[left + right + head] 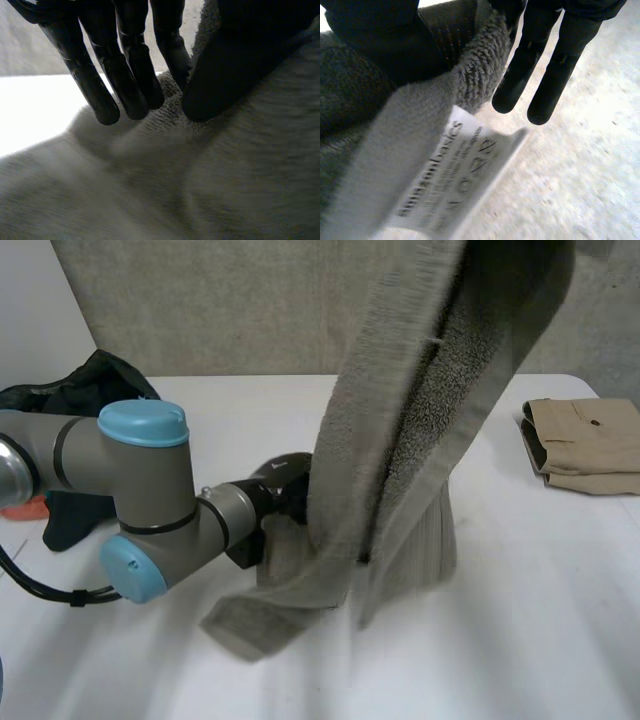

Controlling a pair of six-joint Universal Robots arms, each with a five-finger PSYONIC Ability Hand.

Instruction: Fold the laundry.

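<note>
Big white table (560,630) across the head view, and right down the middle of it hangs the grey towel (420,410). It's up high, running out past the top of the view, while its lower end trails onto the table in a loose, rumpled strip near the front edge.

The left arm (140,490) reaches in from the side, grey with its light-blue caps, elbow bent low over the table.

Over at the far right side of the table lies a tan garment (590,445), folded flat and well apart from the towel. A heap of dark cloth (85,390) sits at the back left corner, behind the arm.

Now the hands. The left hand (283,480) is in against the hanging part of the towel, low down. Seen from its wrist, a ridge of towel (165,165) is nipped between thumb and fingers (130,65).

The right hand (370,35) has the towel's edge (480,65) clamped under its thumb, with two fingers (555,80) standing straight and free beside it.

Smallest of all is a white label (455,170) dangling from that held edge, printed "amazonbasics".
</note>
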